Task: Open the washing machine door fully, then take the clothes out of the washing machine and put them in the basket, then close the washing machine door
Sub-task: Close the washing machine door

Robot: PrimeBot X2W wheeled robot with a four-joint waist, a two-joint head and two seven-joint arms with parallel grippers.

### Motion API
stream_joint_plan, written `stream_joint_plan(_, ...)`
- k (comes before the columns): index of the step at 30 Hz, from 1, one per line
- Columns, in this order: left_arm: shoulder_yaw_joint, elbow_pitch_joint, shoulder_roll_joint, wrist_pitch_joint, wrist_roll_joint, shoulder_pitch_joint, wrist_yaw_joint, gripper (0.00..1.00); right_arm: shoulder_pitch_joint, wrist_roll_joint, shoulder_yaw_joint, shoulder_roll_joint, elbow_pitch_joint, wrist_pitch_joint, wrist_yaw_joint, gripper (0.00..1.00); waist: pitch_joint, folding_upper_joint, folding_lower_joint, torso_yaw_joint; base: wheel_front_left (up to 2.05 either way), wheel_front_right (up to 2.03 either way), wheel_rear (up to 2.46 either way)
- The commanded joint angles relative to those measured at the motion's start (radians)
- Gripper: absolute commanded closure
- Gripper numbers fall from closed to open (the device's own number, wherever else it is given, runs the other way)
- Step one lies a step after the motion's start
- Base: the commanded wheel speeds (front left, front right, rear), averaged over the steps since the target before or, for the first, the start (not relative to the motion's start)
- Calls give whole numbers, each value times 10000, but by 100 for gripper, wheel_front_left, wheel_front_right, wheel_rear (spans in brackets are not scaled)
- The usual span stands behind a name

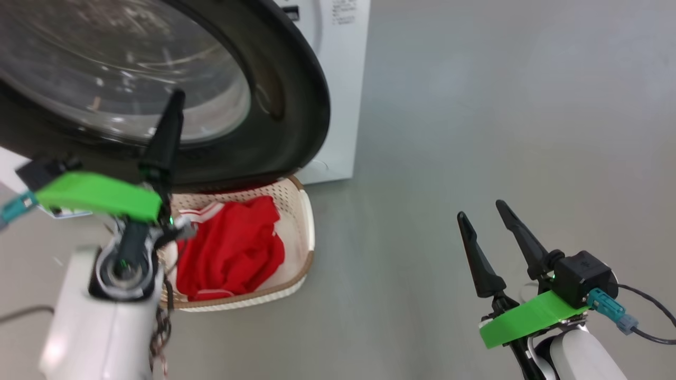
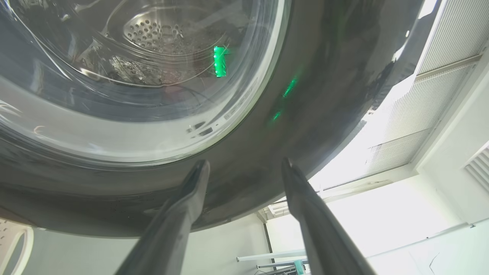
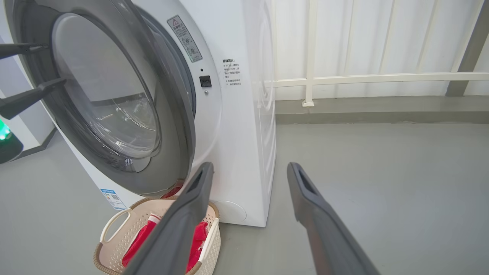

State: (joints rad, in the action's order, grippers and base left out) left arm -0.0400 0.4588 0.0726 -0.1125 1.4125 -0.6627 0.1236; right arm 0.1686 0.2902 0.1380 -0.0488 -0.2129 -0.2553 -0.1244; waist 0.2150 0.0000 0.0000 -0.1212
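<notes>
The white washing machine (image 3: 244,152) carries a warning sticker (image 3: 185,38) with a triangle sign, a block of small print (image 3: 232,72) and a small blue label (image 3: 113,198); the writing is too small to read. Its round glossy black door (image 1: 296,105), with bulging clear glass (image 2: 114,126), stands ajar above the perforated cream basket (image 1: 303,211). In the basket lie the soft red clothes (image 1: 232,248) with white trim. The left tool (image 2: 244,164) is wide, close before the door. The right tool (image 3: 250,166) is also wide and holds nothing, over the grey floor (image 1: 475,105).
</notes>
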Motion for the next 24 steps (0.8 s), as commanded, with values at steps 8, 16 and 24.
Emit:
stream_joint_plan(8,-451,-1988,822,1325,-1663,2269,70,0,-319,-33,158,-14,24,-64,-63,0,-1136,0,0,812,0,0,0)
stream_joint_plan(16,-793,-3117,1442,2811,-3770,4265,-208,0,-658,70,110,-14,-131,-64,-63,0,-1972,0,0,1069,0,0,0)
stream_joint_plan(24,-931,-4519,2022,3512,-5825,5746,-919,0,-848,46,-69,-14,-53,-64,-63,0,-2228,0,0,1167,0,0,0)
